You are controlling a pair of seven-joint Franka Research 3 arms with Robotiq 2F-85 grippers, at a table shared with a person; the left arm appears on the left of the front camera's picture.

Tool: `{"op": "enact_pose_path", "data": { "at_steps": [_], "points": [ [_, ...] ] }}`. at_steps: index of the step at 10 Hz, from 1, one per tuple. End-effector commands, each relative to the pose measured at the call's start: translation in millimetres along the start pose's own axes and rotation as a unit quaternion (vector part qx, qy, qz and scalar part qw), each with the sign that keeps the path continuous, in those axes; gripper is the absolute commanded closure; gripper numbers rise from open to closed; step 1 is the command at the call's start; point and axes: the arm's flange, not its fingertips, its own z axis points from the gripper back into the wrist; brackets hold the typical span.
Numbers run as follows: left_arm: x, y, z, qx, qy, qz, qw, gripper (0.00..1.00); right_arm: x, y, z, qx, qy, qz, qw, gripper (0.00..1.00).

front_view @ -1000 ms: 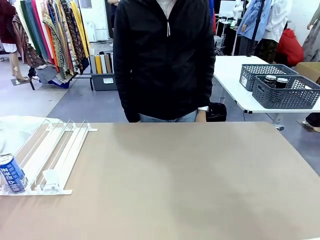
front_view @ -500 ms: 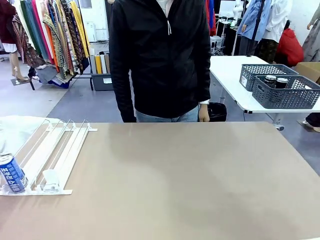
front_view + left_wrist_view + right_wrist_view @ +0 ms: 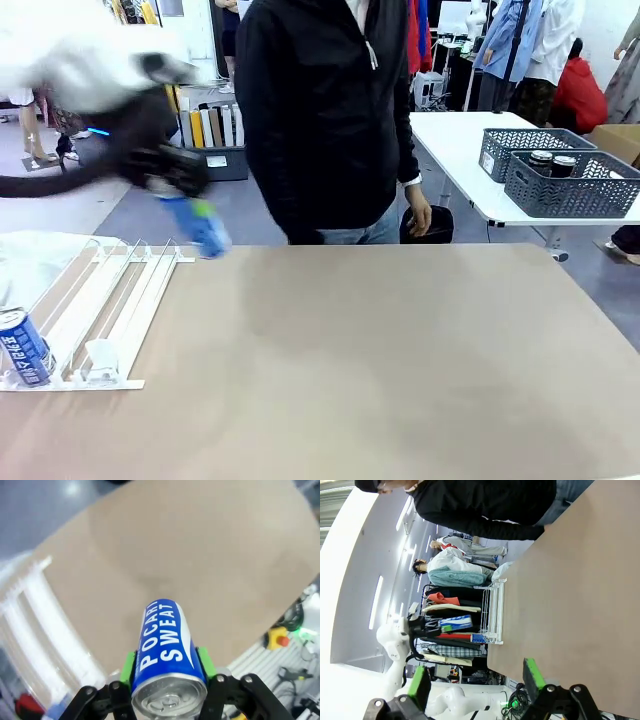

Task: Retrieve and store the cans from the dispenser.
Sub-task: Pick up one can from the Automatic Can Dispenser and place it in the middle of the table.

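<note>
- The left gripper (image 3: 167, 664) pinches a blue can (image 3: 167, 637) by its sides, in the air above the dispenser's (image 3: 110, 300) far end.
- A second can (image 3: 24, 347) stands at the front stop.
- The right gripper (image 3: 476, 677) is spread, empty.
- The can is probably smooth with thin walls: grip mid-body, gently.

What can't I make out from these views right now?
- Front view: left hand and its blue can, motion-blurred.
- Front view: dispenser, front-left corner cut by the picture's edge.
- Front view: dark cans in the grey basket, labels too small.
</note>
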Motion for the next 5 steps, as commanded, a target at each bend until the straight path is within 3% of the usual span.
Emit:
{"op": "enact_pose_path", "data": {
  "at_steps": [1,3,5],
  "points": [
    [59.3,-18.2,-52.2,0.015,0.026,-0.049,0.998,1.00,1.3,2.0,1.3,0.006,0.001,0.011,1.000,0.00],
    [66.7,-76.7,-150.8,0.011,0.070,-0.127,0.989,1.00,1.3,2.0,1.3,0.006,0.001,0.011,1.000,0.00],
    [67.9,-96.9,-204.1,0.032,0.100,-0.157,0.982,1.00,1.3,2.0,1.3,0.006,0.001,0.011,1.000,0.00]
  ]
}}
